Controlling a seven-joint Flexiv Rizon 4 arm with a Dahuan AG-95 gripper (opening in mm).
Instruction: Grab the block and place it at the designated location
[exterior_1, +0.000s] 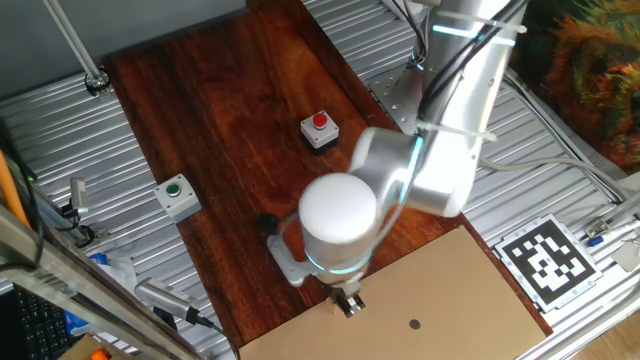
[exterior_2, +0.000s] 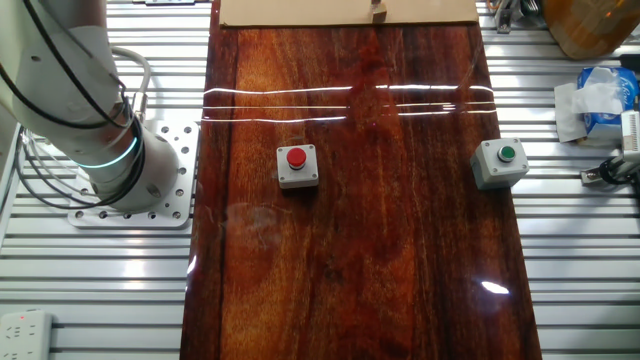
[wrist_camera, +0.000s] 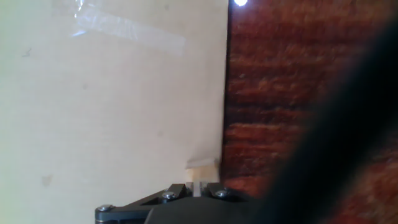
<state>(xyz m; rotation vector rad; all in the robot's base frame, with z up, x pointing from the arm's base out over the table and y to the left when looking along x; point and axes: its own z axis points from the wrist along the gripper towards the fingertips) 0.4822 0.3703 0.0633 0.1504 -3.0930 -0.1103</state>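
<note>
A glossy dark-red wooden counter (exterior_2: 350, 250) runs down the middle, streaked with light glare. Ribbed metal decking (exterior_2: 580, 270) flanks both sides. A black-and-white square tag (exterior_1: 548, 260) sits on it.

One fixed view looks steeply down from above the cardboard sheet (exterior_1: 470, 300) end of the desk (exterior_1: 230, 150). The other fixed view faces it from the opposite end, sharing the red button box (exterior_2: 297, 165) and green button box (exterior_2: 499, 162). The hand view sits close over the sheet's edge.
</note>
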